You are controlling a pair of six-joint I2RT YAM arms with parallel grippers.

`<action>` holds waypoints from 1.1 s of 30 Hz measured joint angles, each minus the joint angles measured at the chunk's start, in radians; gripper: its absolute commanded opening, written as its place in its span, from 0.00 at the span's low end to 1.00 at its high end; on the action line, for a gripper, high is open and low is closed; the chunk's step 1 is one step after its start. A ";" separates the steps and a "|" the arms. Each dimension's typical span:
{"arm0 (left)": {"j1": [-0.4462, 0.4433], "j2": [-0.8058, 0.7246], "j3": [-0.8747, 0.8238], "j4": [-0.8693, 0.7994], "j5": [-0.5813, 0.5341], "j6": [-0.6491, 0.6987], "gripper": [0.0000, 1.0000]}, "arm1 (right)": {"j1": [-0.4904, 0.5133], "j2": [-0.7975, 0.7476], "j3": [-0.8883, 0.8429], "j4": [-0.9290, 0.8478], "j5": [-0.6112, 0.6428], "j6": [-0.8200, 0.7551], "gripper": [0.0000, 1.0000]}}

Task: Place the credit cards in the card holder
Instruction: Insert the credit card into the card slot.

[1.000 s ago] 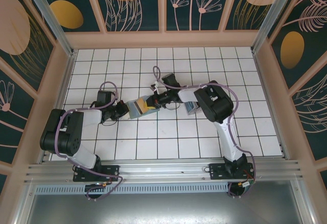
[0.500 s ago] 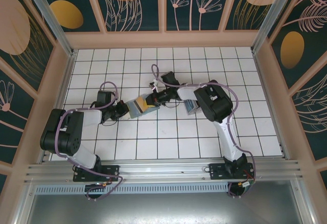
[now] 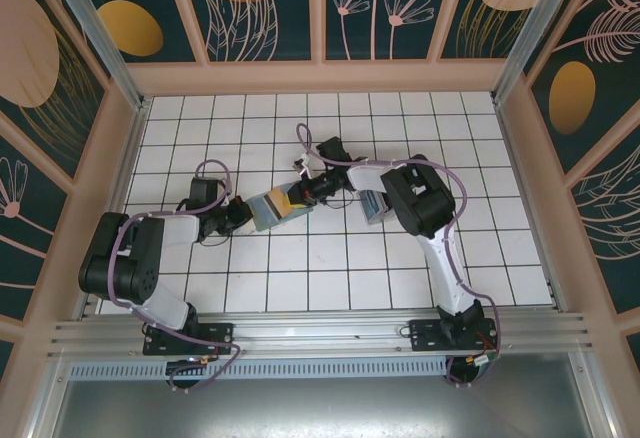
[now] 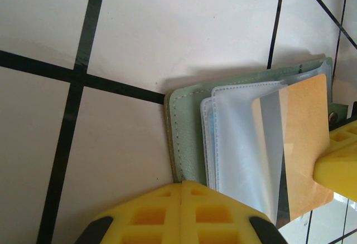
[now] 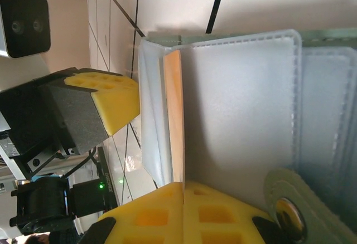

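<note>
— From above, where is it?
— The card holder (image 3: 262, 214) lies open mid-worktop (image 3: 330, 268), between the left fingers (image 3: 247, 220) and right fingers (image 3: 298, 198), with a tan credit card (image 3: 283, 201) over it.
— Left wrist?
— Left fingers pressed together on the holder's green edge; the card sits partly under a clear sleeve (image 4: 240, 144).
— Right wrist?
— Right fingers clamped on the card, edge-on at the sleeve mouth. I'd judge this card half in, any others left to do
</note>
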 measured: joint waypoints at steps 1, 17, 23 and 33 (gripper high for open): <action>0.000 0.000 0.000 0.000 0.000 0.000 0.00 | -0.001 0.000 0.000 0.001 -0.001 0.000 0.00; 0.004 0.010 0.002 0.009 0.015 0.000 0.00 | 0.008 -0.038 -0.105 0.174 0.040 0.080 0.00; 0.006 0.011 -0.001 0.015 0.019 0.000 0.00 | 0.019 -0.042 -0.135 0.253 0.050 0.134 0.00; 0.006 0.010 -0.010 0.035 0.019 -0.003 0.00 | 0.070 -0.048 -0.187 0.386 0.088 0.262 0.00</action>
